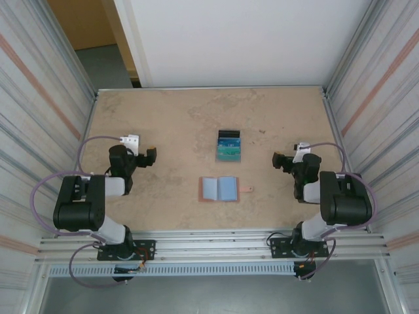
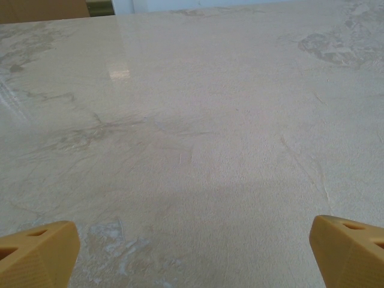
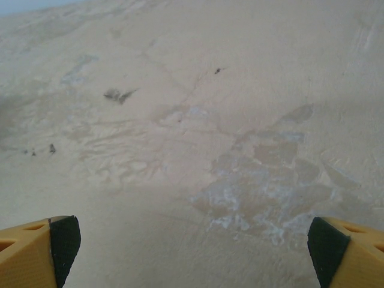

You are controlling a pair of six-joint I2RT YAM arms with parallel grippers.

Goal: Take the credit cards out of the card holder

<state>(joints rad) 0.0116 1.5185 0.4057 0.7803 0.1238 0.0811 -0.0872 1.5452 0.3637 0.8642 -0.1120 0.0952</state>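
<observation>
Top external: card holder [image 1: 219,189] open, long axis 9-to-3 o'clock, tab [image 1: 246,190] toward 3; beige tabletop [image 1: 163,118], corrugated walls [image 1: 39,98]; my left tool [image 1: 152,157] and right tool [image 1: 277,159] gape wide.

Open tabletop [image 1: 163,118] flanks the card holder [image 1: 219,189]; the stand [image 1: 229,145] rises just behind it

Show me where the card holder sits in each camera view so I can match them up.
Top external: the card holder lies open near the middle of the table, between the two arms and nearer their bases than the upright stand.
Left wrist: the left gripper, open, faces pale mottled table.
Right wrist: the right gripper, open, faces stained table.
Shared landmark: the beige mottled table surface.
</observation>
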